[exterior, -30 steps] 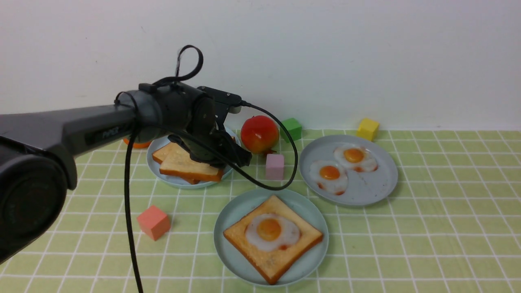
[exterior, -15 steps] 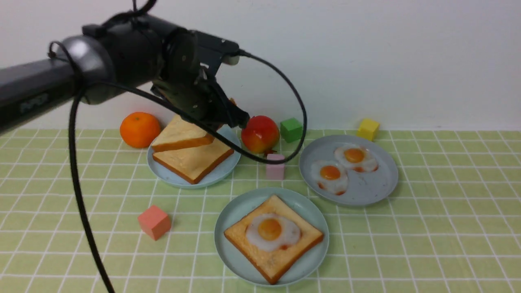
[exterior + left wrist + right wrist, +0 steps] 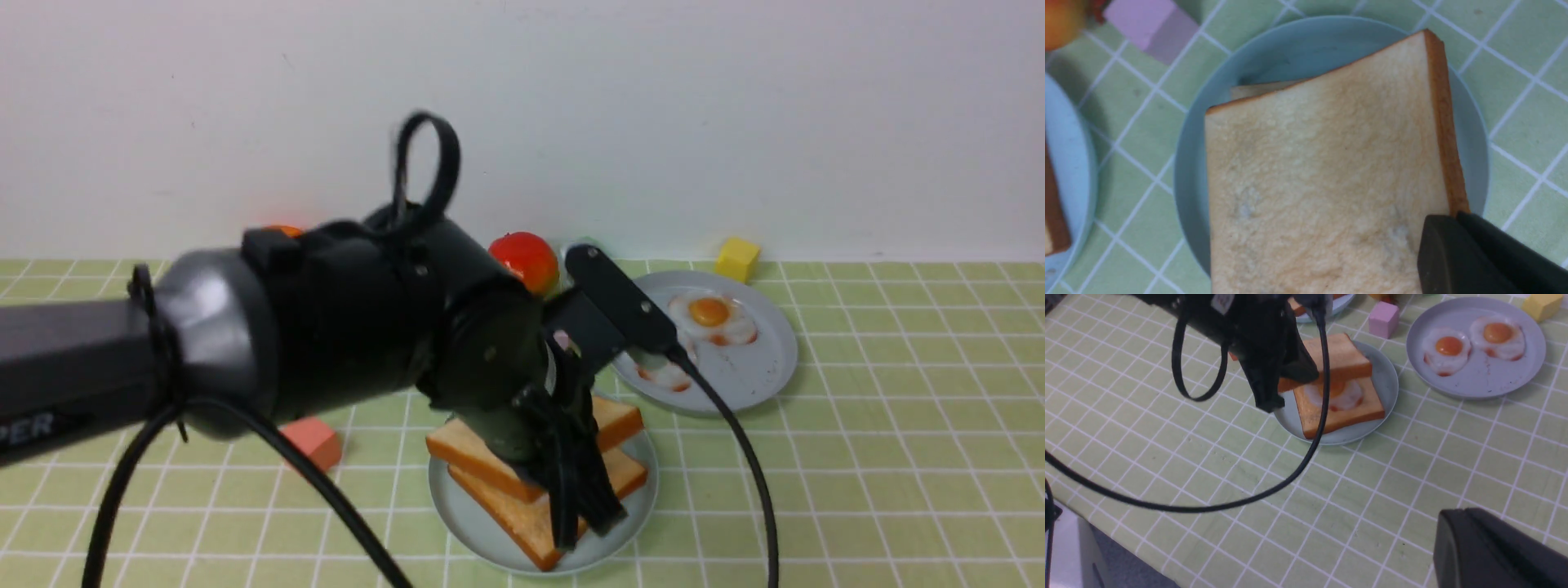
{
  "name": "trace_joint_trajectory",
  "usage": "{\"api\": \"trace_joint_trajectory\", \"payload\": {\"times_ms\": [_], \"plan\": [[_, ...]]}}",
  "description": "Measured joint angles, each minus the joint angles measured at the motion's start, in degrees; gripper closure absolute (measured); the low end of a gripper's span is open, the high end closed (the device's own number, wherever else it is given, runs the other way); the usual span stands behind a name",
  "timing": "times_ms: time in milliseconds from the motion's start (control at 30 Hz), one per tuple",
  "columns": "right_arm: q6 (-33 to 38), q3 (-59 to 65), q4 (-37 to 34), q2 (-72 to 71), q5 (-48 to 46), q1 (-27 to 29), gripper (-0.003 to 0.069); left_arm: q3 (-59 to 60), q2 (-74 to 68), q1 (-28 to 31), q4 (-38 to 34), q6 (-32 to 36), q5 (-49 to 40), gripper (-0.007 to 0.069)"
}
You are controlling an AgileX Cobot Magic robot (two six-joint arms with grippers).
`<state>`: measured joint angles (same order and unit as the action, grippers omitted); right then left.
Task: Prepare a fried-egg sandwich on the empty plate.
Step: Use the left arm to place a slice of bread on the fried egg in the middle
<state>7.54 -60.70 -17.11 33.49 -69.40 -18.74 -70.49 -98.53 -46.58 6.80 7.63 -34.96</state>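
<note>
Your left hand (image 3: 588, 527) grips one edge of the top toast slice (image 3: 1323, 171), carried within the last second to hang over the egg (image 3: 1345, 398) and bottom slice (image 3: 1331, 416) on the mint plate (image 3: 1390, 386); only lowering and release seem left. The arm (image 3: 343, 327) hides the egg in the front view; your right hand (image 3: 1490, 547) is cut off, but its jaws are nearly shut.

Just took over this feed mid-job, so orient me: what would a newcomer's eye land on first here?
The bulky black left arm fills the front view's foreground, its fingers pinching a toast slice by one corner, tilted over the egg-topped slice on the mint plate near the table's front middle. To the robot's right, a grey-blue plate holds two more fried eggs side by side.
</note>
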Motion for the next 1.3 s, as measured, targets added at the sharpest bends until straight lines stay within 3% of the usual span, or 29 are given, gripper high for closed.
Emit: {"api": "trace_joint_trajectory", "payload": {"times_ms": [167,567,933,1133,1300], "plan": [[0.0,0.0,0.0,-0.2,-0.3,0.0,0.0629,0.9,-1.7,-0.9,0.4,0.0,2.9,0.0636],[0.0,0.0,0.0,-0.3,-0.7,0.0,0.0628,1.0,-4.4,-0.9,3.7,-11.1,5.1,0.0636],[0.0,0.0,0.0,-0.3,-0.8,0.0,0.0627,1.0,-4.4,-0.9,5.4,-12.1,6.8,0.0624],[0.0,0.0,0.0,-0.3,-1.5,0.0,0.0627,1.0,-5.4,-0.9,6.1,-12.1,7.0,0.0546],[0.0,0.0,-0.1,-0.3,-2.9,0.0,0.0625,1.0,-6.5,-0.9,6.0,-12.6,6.9,0.0417]]}}
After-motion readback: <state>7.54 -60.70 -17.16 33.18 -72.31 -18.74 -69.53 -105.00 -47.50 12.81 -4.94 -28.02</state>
